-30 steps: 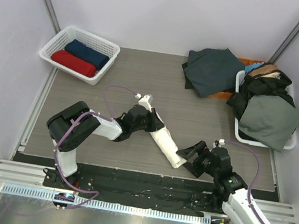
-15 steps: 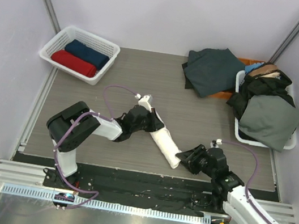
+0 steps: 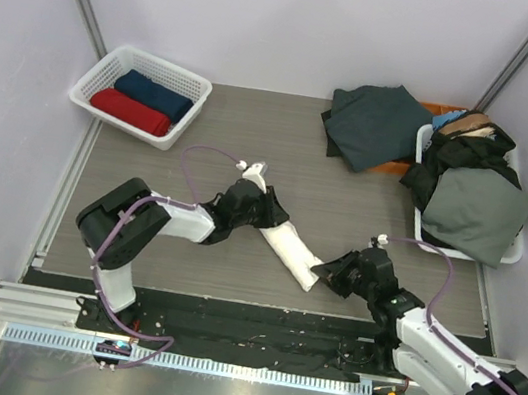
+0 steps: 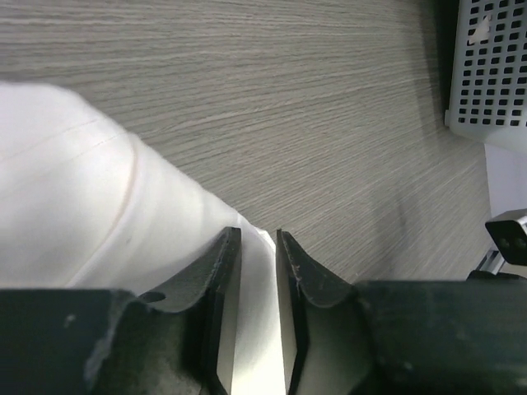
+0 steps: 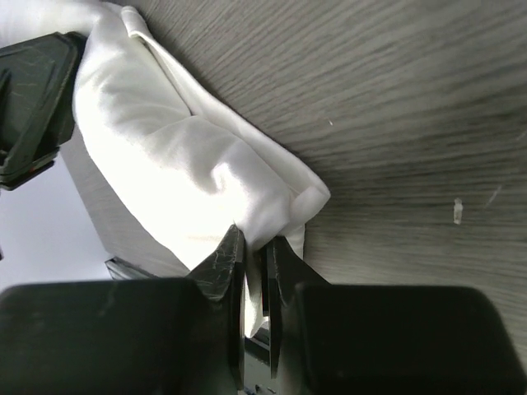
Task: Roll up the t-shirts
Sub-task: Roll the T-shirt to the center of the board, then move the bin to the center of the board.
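1. Two claws are at one cream-white t-shirt (image 3: 288, 249). It lies as a tight roll on the grey wood-grain table (image 3: 200, 156), slanting from the centre toward the near edge, between the arms.
2. The left gripper (image 4: 258, 280) has its jaws almost together with a thin fold of white cloth between them, but it is opening and letting go of the shirt. From above, this claw covers the roll's far end, which is hidden there.
3. The right gripper (image 5: 254, 251) nips the folded corner at the roll's near end and is clamped on the fabric. In the top view its fingers are too dark and small to tell apart.
4. Only plain cream fabric shows in every view. Both wrist pictures cut the roll off, so its whole length appears only from above.
5. A black shape (image 5: 29, 90) at the upper left of the right wrist view touches the roll's other end. The frame crops it, and I cannot tell for certain what it is.
6. A white lattice basket (image 3: 101, 79) in the far left corner holds a red roll (image 3: 129, 111) and a navy roll (image 3: 154, 94), side by side and touching.
7. At the far right a heap of dark garments (image 3: 469, 186) spills over a white bin (image 3: 416, 228) and hides most of its rim. A dark green piece (image 3: 370, 124) lies beside it on the table.
8. A lattice wall (image 4: 486, 74) sits in the top right corner of the left wrist view, cut off — which container it belongs to cannot be told.
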